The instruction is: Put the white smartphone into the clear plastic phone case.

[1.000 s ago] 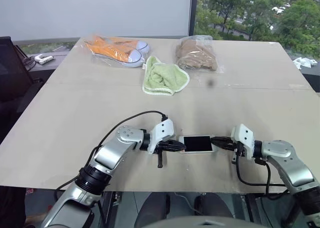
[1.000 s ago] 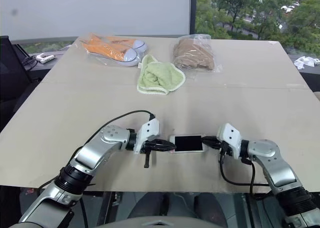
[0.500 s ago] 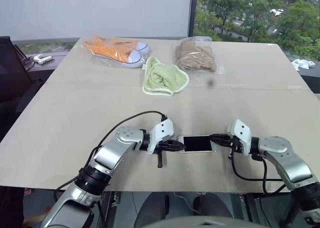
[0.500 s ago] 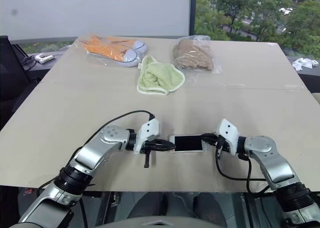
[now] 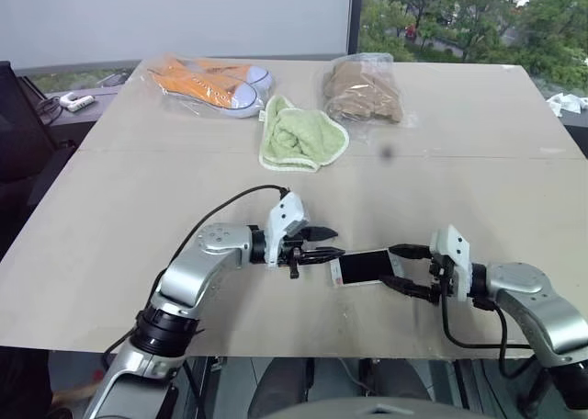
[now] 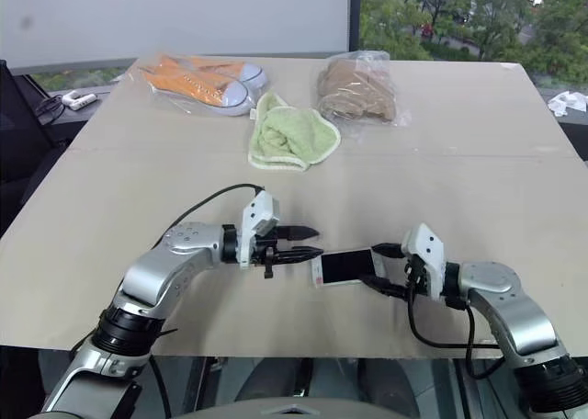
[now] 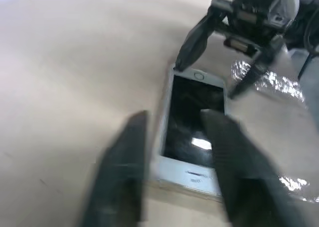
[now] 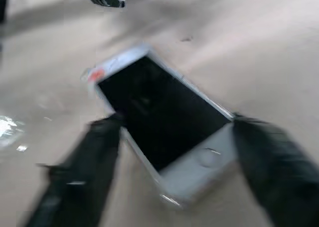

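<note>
Both of our grippers stand open and empty, with the white smartphone (image 5: pixel 365 266) flat on the tabletop (image 5: pixel 138 208) between them, its long axis running from left gripper (image 5: pixel 323 243) to right gripper (image 5: pixel 411 269), which we judge nearer.

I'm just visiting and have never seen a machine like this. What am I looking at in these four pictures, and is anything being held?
It is a two-armed robot. The two wide pictures come from cameras on its head, looking down at a large beige table. The other two come from cameras on each wrist, looking along that arm's black two-fingered tool. Between the left tool and the right tool lies a small white smartphone with a black screen, flat on the table. Both tools are open and neither grips it. At the far side lie orange sneakers in a clear bag, a crumpled green cloth and a bagged brown item.
</note>
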